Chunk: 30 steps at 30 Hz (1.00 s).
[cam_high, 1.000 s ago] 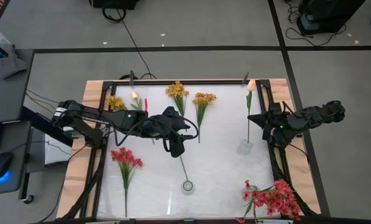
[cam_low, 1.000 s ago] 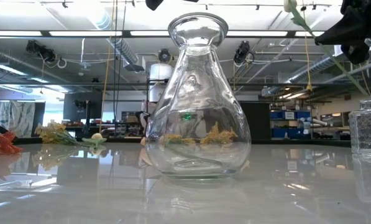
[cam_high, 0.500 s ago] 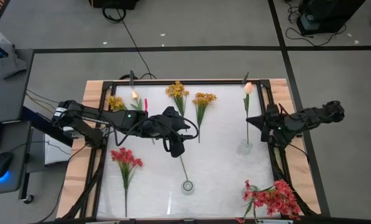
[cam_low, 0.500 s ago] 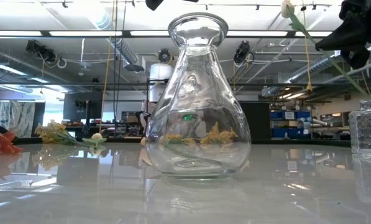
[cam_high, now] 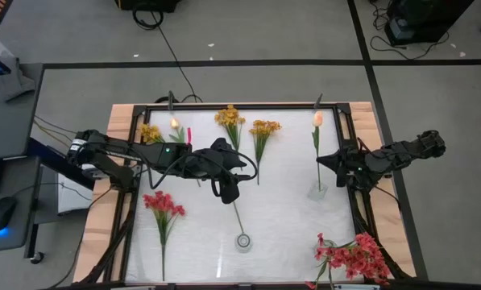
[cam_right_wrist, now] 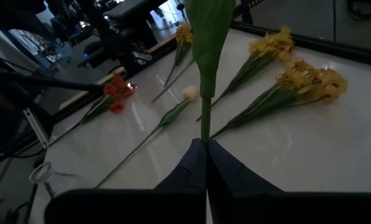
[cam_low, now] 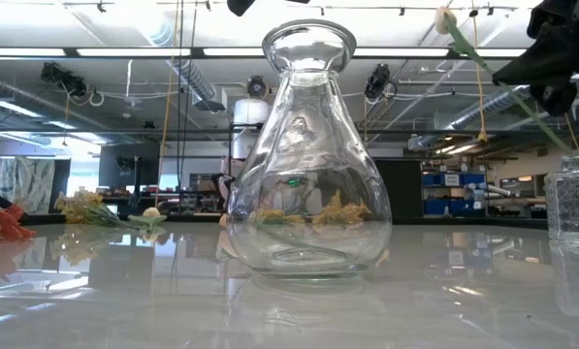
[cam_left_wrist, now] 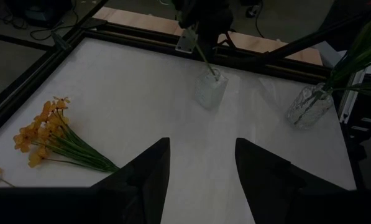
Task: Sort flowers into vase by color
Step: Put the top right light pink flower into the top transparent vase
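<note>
Right gripper [cam_high: 321,159] is clamped on the green stem of a peach tulip [cam_high: 317,119], holding it over the right side of the bench [cam_high: 288,209], above a small square glass vase [cam_high: 317,191]. The stem's lower end reaches down to that vase; whether it is inside the mouth cannot be told from above, though the left wrist view shows the stem [cam_left_wrist: 204,57] going into the vase [cam_left_wrist: 210,88]. Compared with a second ago, the bud has swung left and slightly nearer, away from the bench's far right corner, and the gripper has come down slightly. In the low view the bud [cam_low: 448,17] also sits farther left than before.

Left gripper [cam_high: 229,192] hovers over the middle of the bench with its fingers apart and nothing between them, unchanged from earlier. A round clear vase [cam_high: 243,241] stands near the front edge. Two yellow flower bunches [cam_high: 264,128] lie at the far side, another yellow bunch [cam_high: 150,132] and a second peach tulip [cam_high: 176,123] at the far left. A red bunch [cam_high: 163,203] lies on the left, and more red flowers [cam_high: 354,256] stand in a vase at the near right corner.
</note>
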Available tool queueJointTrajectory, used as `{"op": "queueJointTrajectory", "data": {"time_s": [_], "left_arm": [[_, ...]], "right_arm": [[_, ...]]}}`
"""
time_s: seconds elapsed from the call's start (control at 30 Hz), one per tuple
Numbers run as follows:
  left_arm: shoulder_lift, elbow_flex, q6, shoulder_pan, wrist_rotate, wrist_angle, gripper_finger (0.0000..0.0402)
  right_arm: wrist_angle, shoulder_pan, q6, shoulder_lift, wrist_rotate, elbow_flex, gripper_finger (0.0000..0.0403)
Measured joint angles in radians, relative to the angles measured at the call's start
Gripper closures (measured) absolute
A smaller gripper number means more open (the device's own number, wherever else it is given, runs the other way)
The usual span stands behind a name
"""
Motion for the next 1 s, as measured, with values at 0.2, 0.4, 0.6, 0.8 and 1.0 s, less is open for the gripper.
{"op": "queueJointTrajectory", "data": {"time_s": [0.2,0.4,0.6,0.8,1.0], "left_arm": [[0.0,0.0,0.0,0.0,0.0,0.0,0.0214],[0.0,0.0,0.0,0.0,0.0,0.0,0.0214],[0.0,0.0,0.0,0.0,0.0,0.0,0.0214],[0.0,0.0,0.0,0.0,0.0,0.0,0.0214],[0.0,0.0,0.0,0.0,0.0,0.0,0.0214]], "right_arm": [[0.0,0.008,0.03,0.0,-0.044,0.0,0.0394],[-0.01,0.008,0.033,0.0,-0.069,0.0,0.0393],[-0.033,0.008,0.075,0.0,-0.093,0.0,0.0393],[-0.032,0.008,0.075,0.0,-0.115,0.0,0.0393],[-0.031,0.008,0.072,0.0,-0.121,0.0,0.0392]]}}
